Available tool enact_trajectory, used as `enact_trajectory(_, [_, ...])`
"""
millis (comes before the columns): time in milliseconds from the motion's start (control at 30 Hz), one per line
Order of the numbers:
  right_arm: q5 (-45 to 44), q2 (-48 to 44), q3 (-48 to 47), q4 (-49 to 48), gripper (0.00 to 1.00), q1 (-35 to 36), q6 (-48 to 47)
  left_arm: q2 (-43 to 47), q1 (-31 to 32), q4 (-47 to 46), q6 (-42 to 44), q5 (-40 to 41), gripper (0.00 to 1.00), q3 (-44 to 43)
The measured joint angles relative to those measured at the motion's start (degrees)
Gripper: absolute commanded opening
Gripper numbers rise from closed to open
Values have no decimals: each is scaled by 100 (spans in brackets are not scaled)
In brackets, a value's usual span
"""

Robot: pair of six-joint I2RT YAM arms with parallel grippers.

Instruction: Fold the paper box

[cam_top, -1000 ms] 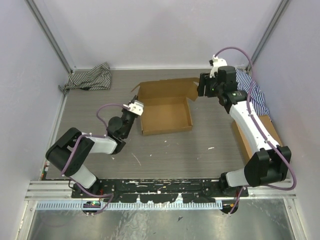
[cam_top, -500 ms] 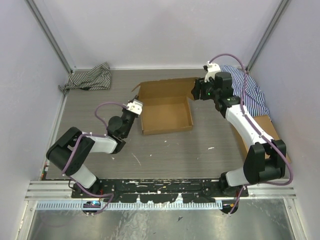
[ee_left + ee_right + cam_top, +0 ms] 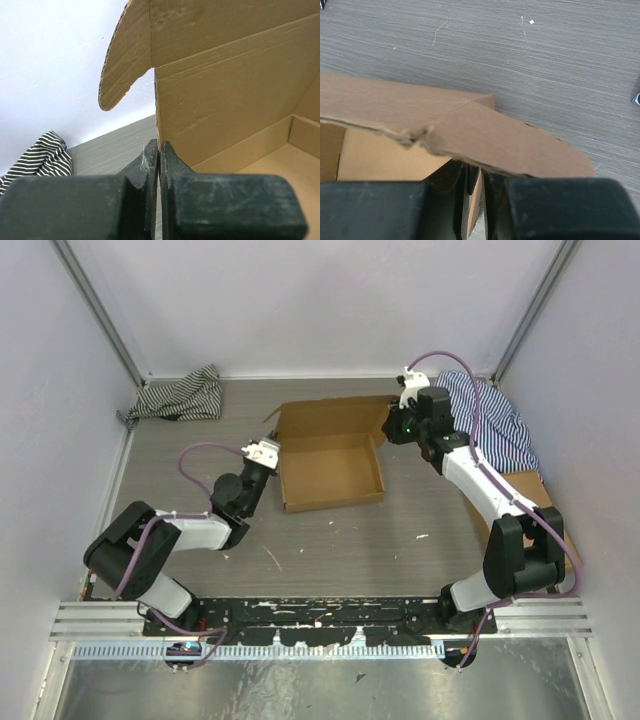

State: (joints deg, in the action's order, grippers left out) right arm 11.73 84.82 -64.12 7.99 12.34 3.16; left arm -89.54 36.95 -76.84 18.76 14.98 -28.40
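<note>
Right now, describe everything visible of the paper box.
The paper box is plain brown corrugated cardboard, half formed: a shallow open tray flat on the grey table, its lid panel raised along the far side, with a rounded flap at each end. The left pincer grips its left wall near the far corner; the right pincer is closing on cardboard at the far right corner.

My paper box (image 3: 330, 465) is plain brown, my left gripper (image 3: 158, 150) black. Upper left, a cloth (image 3: 175, 397) striped black and white; the table (image 3: 330, 540) is streaky grey.
</note>
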Motion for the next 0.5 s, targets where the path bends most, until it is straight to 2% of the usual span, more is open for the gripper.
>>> enact_trajectory(67, [-144, -42, 44, -13, 14, 114, 52, 205, 35, 133, -109, 15, 16, 48])
enact_trajectory(233, [-529, -280, 236, 2, 8, 343, 249, 699, 63, 586, -374, 37, 18, 70])
enact_trajectory(500, [-1283, -719, 417, 107, 1, 772, 619, 1373, 76, 1851, -1003, 103, 11, 63])
